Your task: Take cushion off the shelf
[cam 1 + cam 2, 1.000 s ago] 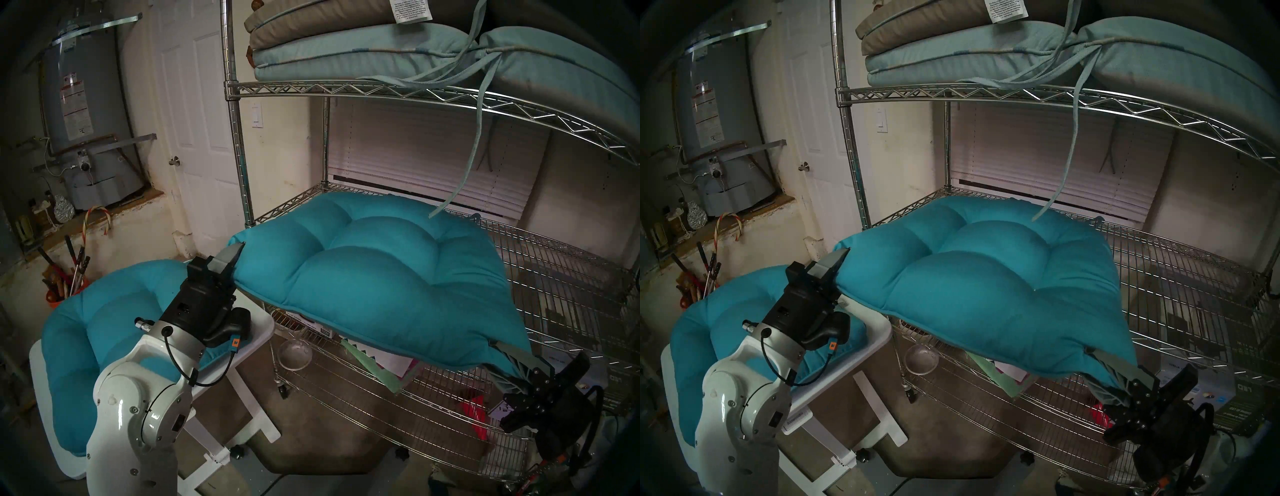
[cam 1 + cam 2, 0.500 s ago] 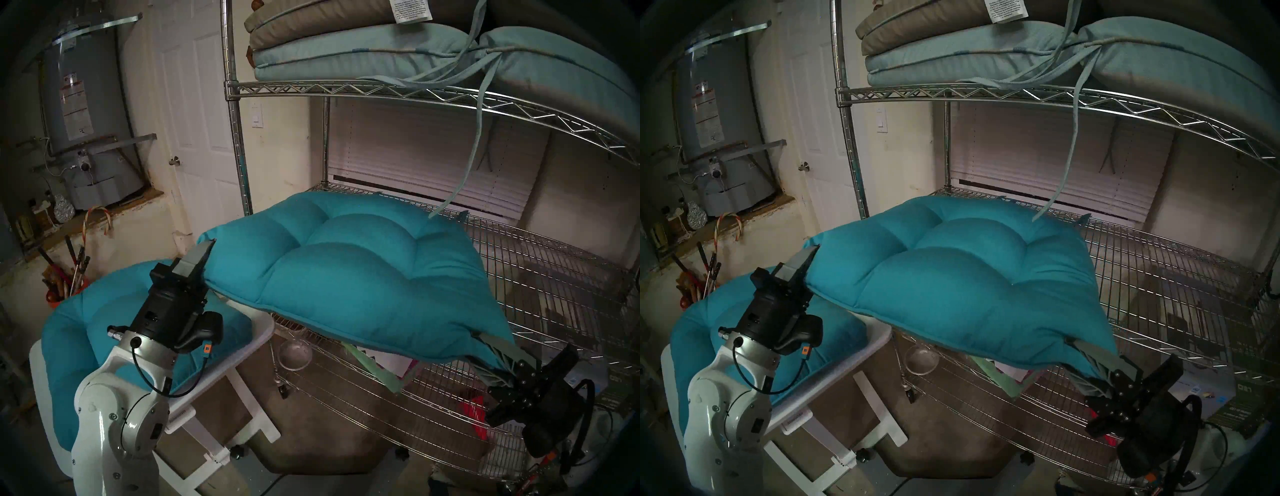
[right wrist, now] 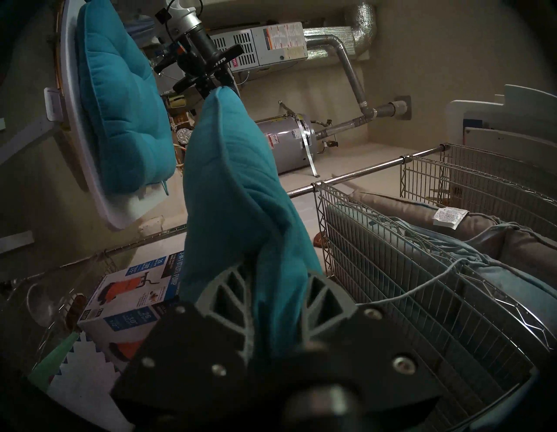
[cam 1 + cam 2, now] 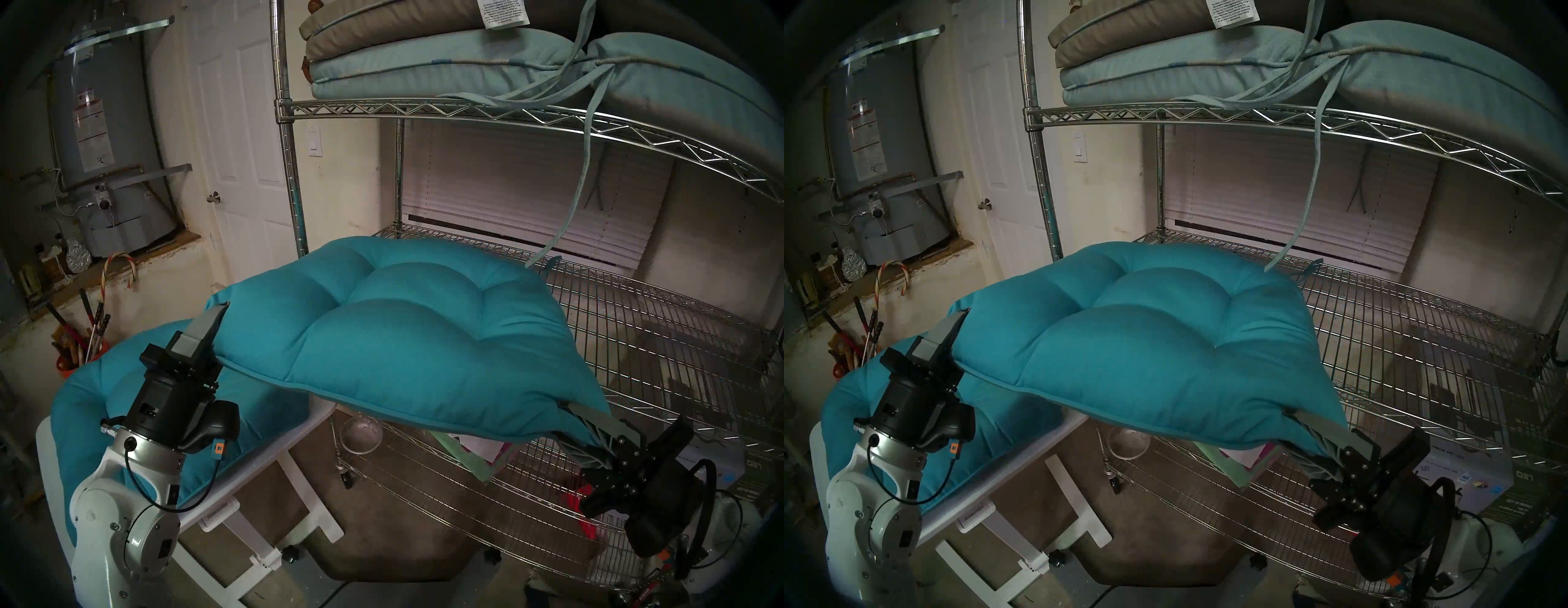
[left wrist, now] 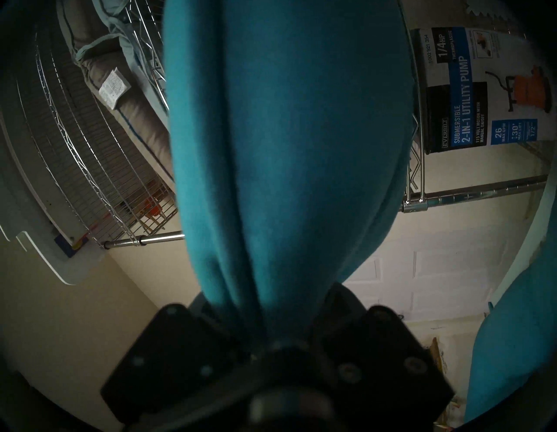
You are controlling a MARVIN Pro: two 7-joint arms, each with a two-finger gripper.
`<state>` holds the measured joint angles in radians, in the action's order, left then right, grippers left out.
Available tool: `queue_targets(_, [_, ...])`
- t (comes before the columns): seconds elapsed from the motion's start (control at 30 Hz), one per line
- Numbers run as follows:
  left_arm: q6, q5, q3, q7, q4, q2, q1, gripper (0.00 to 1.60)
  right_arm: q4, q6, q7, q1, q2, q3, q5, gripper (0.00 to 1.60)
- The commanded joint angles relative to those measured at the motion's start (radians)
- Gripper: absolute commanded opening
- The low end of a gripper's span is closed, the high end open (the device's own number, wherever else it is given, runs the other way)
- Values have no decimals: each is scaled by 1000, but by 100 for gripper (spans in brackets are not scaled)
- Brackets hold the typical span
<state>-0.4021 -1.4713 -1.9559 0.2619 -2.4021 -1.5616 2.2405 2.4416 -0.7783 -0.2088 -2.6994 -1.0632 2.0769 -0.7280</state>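
Cushion (image 4: 407,335), teal and tufted, hangs half clear of the shelf (image 4: 662,322), because we pinch its two near corners, left gripper (image 4: 212,335) and right gripper (image 4: 594,437) both clenched on fabric, so it stays spread.

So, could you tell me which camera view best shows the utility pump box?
The left wrist view: the utility pump box fills its upper right, turned sideways, with readable print. The right wrist view shows it smaller, partly behind the teal cushion. In both head views that cushion covers it.
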Motion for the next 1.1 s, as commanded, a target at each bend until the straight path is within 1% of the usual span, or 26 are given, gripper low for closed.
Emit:
queue_targets(0.0, [-3,43,-87,105,-41,-22,41,0,2,31,-5,54,10,-6,20,0])
queue_targets(0.07, [-5,44,-99,117,-41,-24,48,0,2,32,-3,59,13,-11,20,0])
queue_targets(0.1, [-18,55,-137,158,-41,-36,75,0,2,36,7,79,25,-26,20,0])
queue_targets(0.27, [-20,58,-150,168,-41,-40,83,0,2,35,10,86,30,-31,18,0])
queue_targets(0.37, [-29,65,-184,197,-41,-50,101,0,2,36,19,102,40,-42,16,0])
queue_targets(0.4, [-29,65,-184,197,-41,-50,101,0,2,36,19,102,40,-42,16,0])
queue_targets(0.6, [-53,85,-267,267,-41,-76,146,0,2,35,35,140,63,-75,15,0])
queue_targets(0.67, [-56,87,-274,268,-41,-78,149,0,2,35,36,143,65,-79,15,0])
queue_targets(0.8, [-72,99,-325,311,-41,-96,173,0,2,36,46,164,78,-104,14,0])
queue_targets(0.83, [-72,99,-325,311,-41,-96,173,0,2,36,46,164,78,-104,14,0])
queue_targets(0.97, [-92,115,-380,355,-41,-115,198,0,2,38,54,188,88,-132,13,0])
queue_targets(1.03, [-96,119,-392,363,-41,-120,204,0,2,38,56,194,91,-139,13,0])
queue_targets(1.07, [-105,125,-413,380,-41,-130,216,0,2,40,59,203,94,-151,13,0])
